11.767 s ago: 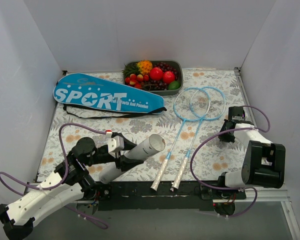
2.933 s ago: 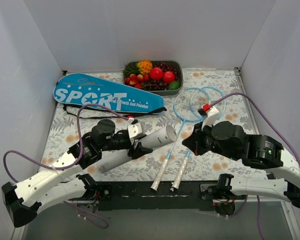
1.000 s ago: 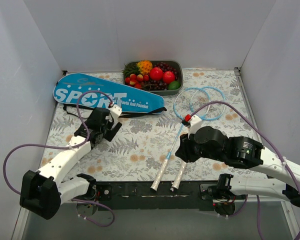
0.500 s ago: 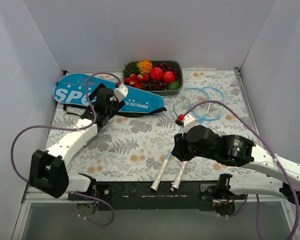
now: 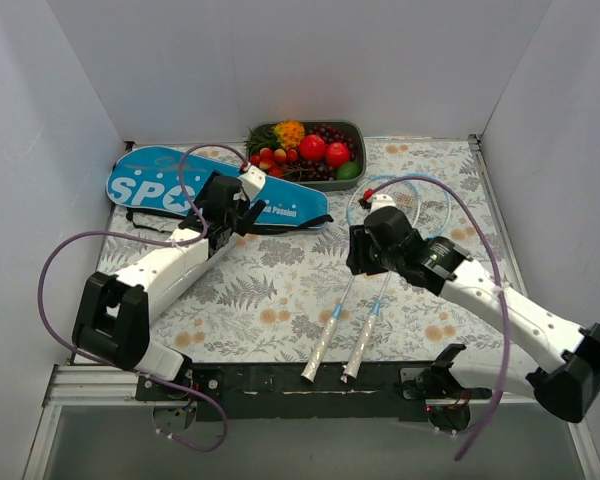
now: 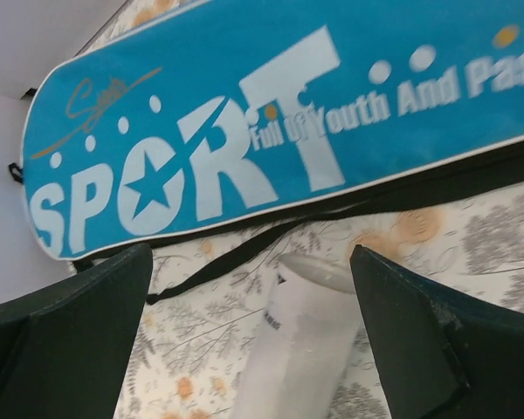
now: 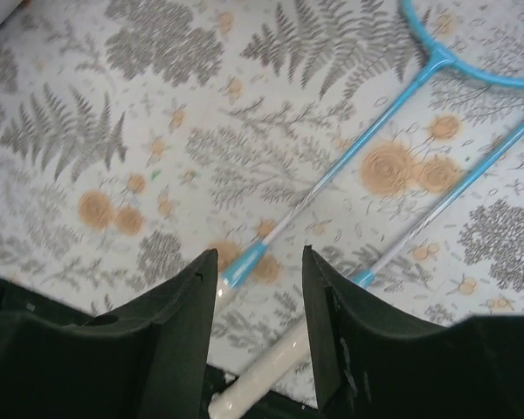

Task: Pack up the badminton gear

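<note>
The long blue bag (image 5: 170, 185) lettered "SPORT" lies at the back left and fills the top of the left wrist view (image 6: 201, 131). My left gripper (image 5: 242, 205) hovers at its near edge, open wide (image 6: 249, 253). The white shuttlecock tube (image 6: 301, 340) lies lengthwise under the gap, narrower than it, its end near the black strap. It is hidden in the top view. Two light-blue rackets (image 5: 398, 205) lie side by side, white handles (image 5: 321, 352) at the near edge. My right gripper (image 5: 363, 250) hangs open above their shafts (image 7: 349, 157), empty (image 7: 258, 253).
A grey tray (image 5: 360, 135) of colourful fruit stands at the back centre, just beyond the bag's narrow end. The bag's black strap (image 5: 180, 232) trails on the flowered cloth in front of it. White walls close three sides. A black rail (image 5: 280, 380) runs along the near edge.
My left arm has swung away from me, from mid-table to the bag's near edge. My right gripper has moved from near the handles up along the shafts, and its jaws have widened.
</note>
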You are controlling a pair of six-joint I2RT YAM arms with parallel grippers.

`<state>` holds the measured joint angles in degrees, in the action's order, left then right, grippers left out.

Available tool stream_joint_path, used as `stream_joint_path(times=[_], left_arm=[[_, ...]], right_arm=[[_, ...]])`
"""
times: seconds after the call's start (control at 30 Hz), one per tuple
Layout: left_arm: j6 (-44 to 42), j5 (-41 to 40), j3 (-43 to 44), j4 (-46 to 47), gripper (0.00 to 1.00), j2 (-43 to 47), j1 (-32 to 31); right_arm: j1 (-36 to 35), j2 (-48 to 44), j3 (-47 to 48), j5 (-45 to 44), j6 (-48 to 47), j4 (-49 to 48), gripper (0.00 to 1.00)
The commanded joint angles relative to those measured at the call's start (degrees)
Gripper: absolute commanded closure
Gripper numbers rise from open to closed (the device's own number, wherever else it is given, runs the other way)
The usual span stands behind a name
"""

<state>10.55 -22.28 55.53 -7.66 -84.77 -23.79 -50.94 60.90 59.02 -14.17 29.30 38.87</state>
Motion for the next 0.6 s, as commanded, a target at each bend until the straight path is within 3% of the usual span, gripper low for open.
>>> stream_joint_path(times=[0.0,0.37,0.57], left_arm=[[11.5,6.0,3.8,-0.2,0.02,6.7,-1.6],[29.7,20.4,-0.6,-4.2,0.12,19.8,-3.9],[35.9,28.1,-4.5,-3.9,0.16,26.1,-5.7]], right_arm=[[7.0,8.3,2.2,2.1,-3.4,-12.6,0.48],[18.7,28.7,10.7,10.2,-11.1,-32.8,0.32],[25.6,38.9,17.6,24.3,-13.3,-36.7,0.30]])
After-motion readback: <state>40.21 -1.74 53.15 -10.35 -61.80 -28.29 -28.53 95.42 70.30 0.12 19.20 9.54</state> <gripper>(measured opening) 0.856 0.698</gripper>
